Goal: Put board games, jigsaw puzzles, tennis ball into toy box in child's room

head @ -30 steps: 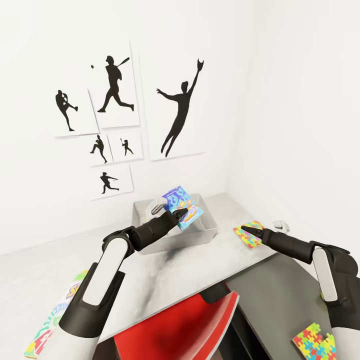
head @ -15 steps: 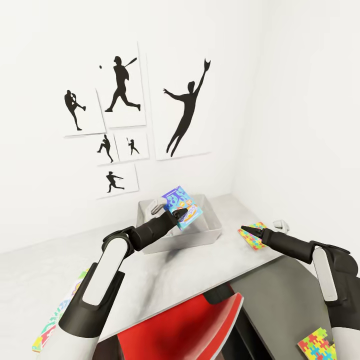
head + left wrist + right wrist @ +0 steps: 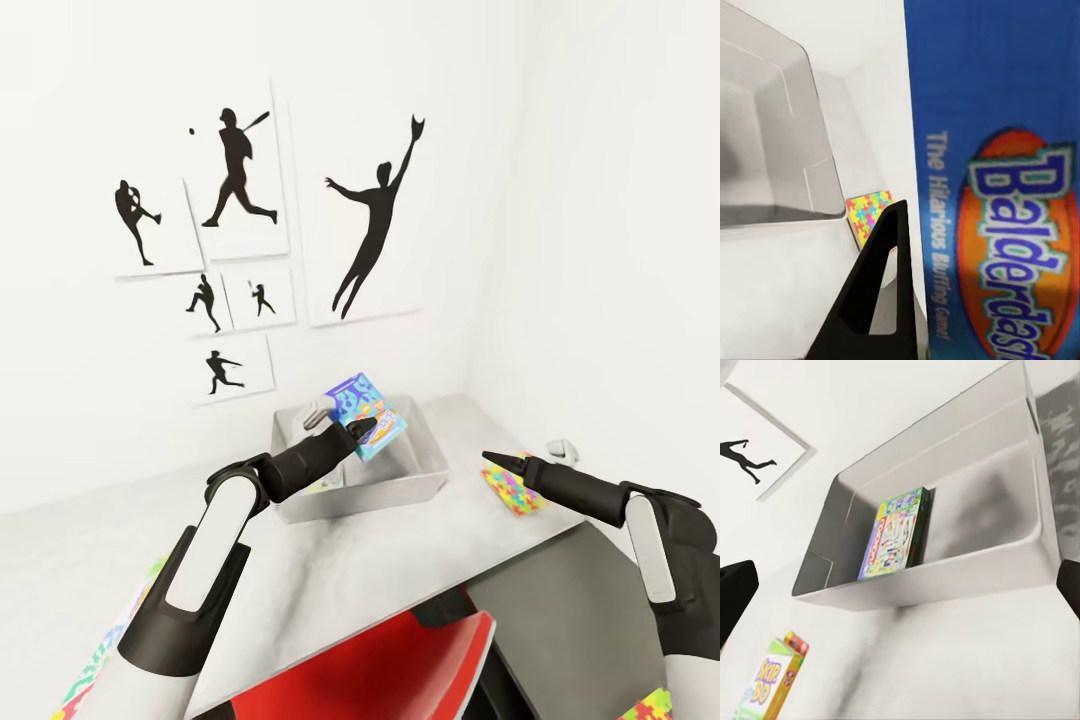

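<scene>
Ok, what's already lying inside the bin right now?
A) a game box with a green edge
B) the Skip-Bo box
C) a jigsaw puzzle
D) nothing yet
A: the right wrist view shows a green-edged game box lying flat inside the bin, while the Skip-Bo box lies outside on the table and the left hand holds the blue game above the bin.

One game box inside the toy box, jigsaw puzzle to its right

Blue game box – lettering cut off at the edge – hides one pincer finger
</scene>
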